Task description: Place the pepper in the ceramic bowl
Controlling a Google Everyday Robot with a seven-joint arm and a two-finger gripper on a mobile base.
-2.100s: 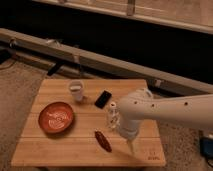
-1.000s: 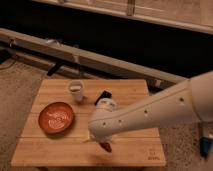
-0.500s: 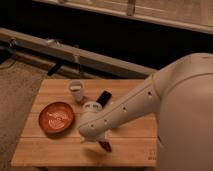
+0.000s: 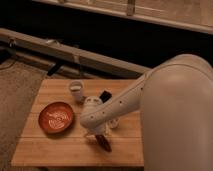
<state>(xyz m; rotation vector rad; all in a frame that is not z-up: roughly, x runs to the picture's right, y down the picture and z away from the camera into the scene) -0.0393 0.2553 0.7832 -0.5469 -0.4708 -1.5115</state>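
Observation:
The pepper [image 4: 104,144], small, slender and dark red, lies on the wooden table [image 4: 55,152] near its front edge. My gripper [image 4: 98,136] hangs straight down from the white arm, just above the pepper's left end, open and holding nothing. The ceramic bowl [image 4: 56,118], a shallow orange-red dish with whitish swirls inside, sits on the left part of the table, a short way left of the gripper. The arm reaches in from the right and covers much of the table's right side.
A small white cup [image 4: 76,91] stands at the back of the table behind the bowl. A black phone [image 4: 105,95] lies to its right, partly behind the arm. Carpet surrounds the table, and a dark wall with rails runs behind it.
The arm has swung further left and closer to the camera, filling the right side of the view. The gripper has come down over the pepper. The pepper, bowl, cup and phone have not moved.

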